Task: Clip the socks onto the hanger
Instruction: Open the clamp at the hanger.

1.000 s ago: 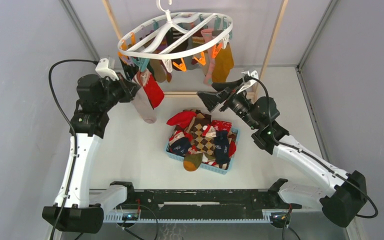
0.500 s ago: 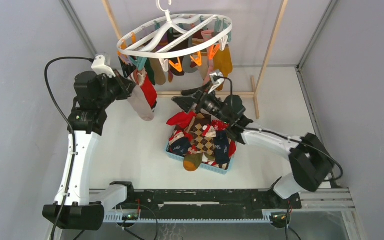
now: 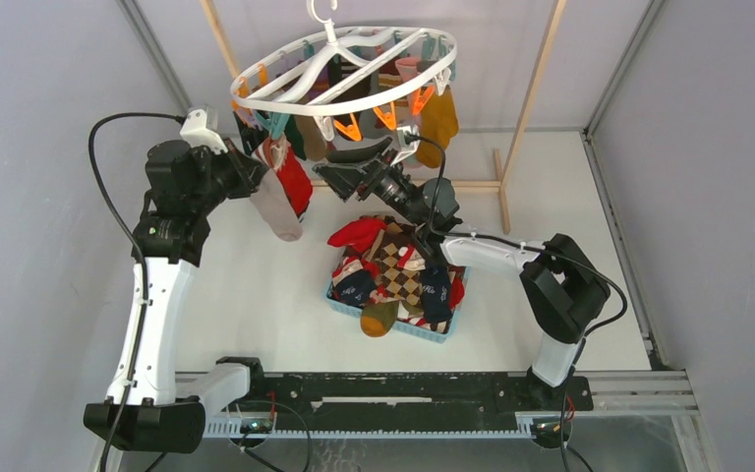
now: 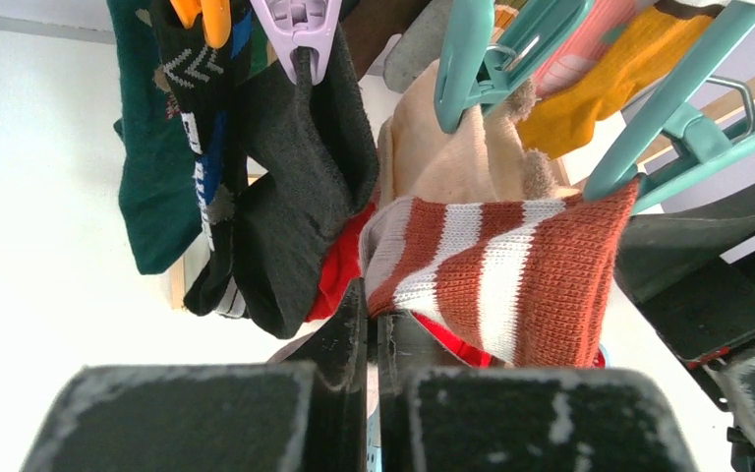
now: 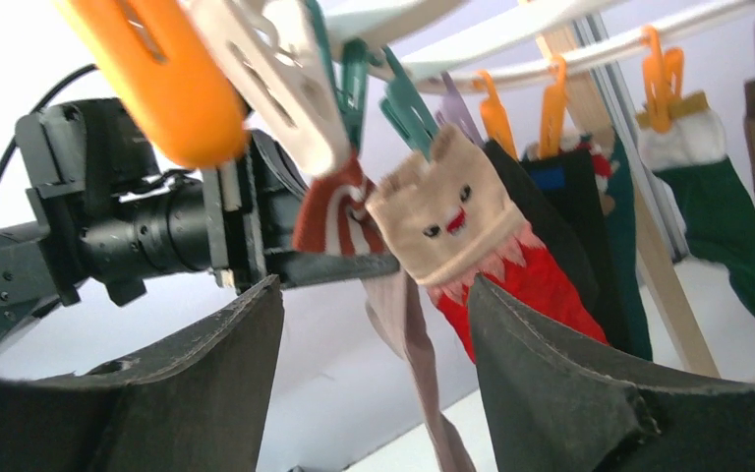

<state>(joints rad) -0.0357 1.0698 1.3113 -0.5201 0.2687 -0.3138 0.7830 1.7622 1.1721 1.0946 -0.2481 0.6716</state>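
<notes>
The white oval hanger [image 3: 344,64] hangs at the back with several socks clipped to it. My left gripper [image 3: 254,169] is raised to its left rim, shut on a sock with a rust-and-white striped cuff [image 4: 511,275]; the sock's pinkish foot [image 3: 277,208] dangles below. Teal clips [image 4: 467,59] hang just above that cuff. My right gripper [image 3: 339,165] is under the hanger, just right of that sock. It stands open, and the dangling sock [image 5: 413,344] shows between its fingers [image 5: 246,334], farther off. More socks fill the blue basket [image 3: 423,332].
Light wooden frame poles [image 3: 541,69] stand behind the hanger, with a wooden bar on the table under it. Orange [image 5: 147,69] and white [image 5: 275,69] clips hang close above the right wrist camera. A red sock with a beige cat-face cuff hangs beside the held sock.
The right arm has swung left from the right side of the table to under the hanger, close to the held sock, and its jaws have narrowed a little. The left gripper holds still.
</notes>
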